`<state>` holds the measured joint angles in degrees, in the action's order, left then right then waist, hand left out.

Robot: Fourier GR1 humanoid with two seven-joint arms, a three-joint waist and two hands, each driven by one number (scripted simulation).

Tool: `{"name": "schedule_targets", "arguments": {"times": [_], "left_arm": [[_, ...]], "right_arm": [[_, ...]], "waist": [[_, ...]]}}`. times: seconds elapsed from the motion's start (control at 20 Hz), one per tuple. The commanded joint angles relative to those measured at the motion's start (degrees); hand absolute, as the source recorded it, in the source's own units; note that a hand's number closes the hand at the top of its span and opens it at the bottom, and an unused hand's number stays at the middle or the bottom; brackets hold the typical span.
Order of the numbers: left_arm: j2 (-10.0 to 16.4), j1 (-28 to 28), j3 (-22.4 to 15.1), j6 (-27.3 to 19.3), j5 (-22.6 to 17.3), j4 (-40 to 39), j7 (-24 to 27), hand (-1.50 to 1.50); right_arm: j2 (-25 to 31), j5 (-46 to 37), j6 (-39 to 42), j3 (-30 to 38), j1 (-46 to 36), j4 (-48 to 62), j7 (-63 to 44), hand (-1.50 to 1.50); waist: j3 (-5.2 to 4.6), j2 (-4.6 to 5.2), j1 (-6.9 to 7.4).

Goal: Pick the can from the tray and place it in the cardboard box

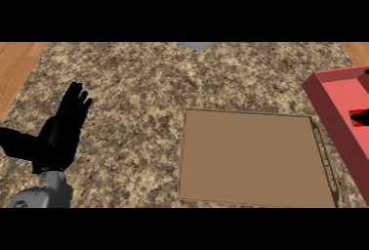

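**Left hand open at rest, can partly made out**

We saw the robot's left hand (61, 132) at the view's left, over the speckled brown granite table (144, 78). It was open, with straight fingers pointing away from the robot and the thumb spread out to the left. Its grey forearm (43, 195) came in from the lower left corner. The hand held nothing and touched no task thing.

The flat brown cardboard box (252, 161) lay open-topped on the table, right of centre and well apart from the left hand; its bare floor showed. The red plastic tray (328, 97) sat just beside the box's right side, cut off by the view's right edge.

A black shape (364, 116) lay over the tray at that edge. We took it for part of the right hand, but open or closed we could not tell. We could make out part of the red can inside the tray, under the black shape.

A rounded grey object (198, 45) showed at the table's far edge. Wooden flooring (18, 68) ran along the left.
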<state>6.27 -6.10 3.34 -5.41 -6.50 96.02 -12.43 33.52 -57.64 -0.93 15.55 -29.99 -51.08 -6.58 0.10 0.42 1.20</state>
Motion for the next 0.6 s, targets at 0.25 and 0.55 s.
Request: {"name": "schedule_targets", "arguments": {"times": [0.25,0.55], "left_arm": [[1.6,0.7,2.1,1.1,-1.4,0.0,-0.3,0.0],[0.1,0.7,1.0,-0.2,0.0,-0.5,0.3,0.0]], "right_arm": [[-3.2,14.1,-16.0,11.2,-3.4,-1.3,16.4,-1.5],[-4.9,29.5,-7.2,20.5,-4.6,-2.6,16.8,-1.5]], "waist": [[0.05,-0.37,-0.66],[-0.03,-0.8,-2.23]]}}
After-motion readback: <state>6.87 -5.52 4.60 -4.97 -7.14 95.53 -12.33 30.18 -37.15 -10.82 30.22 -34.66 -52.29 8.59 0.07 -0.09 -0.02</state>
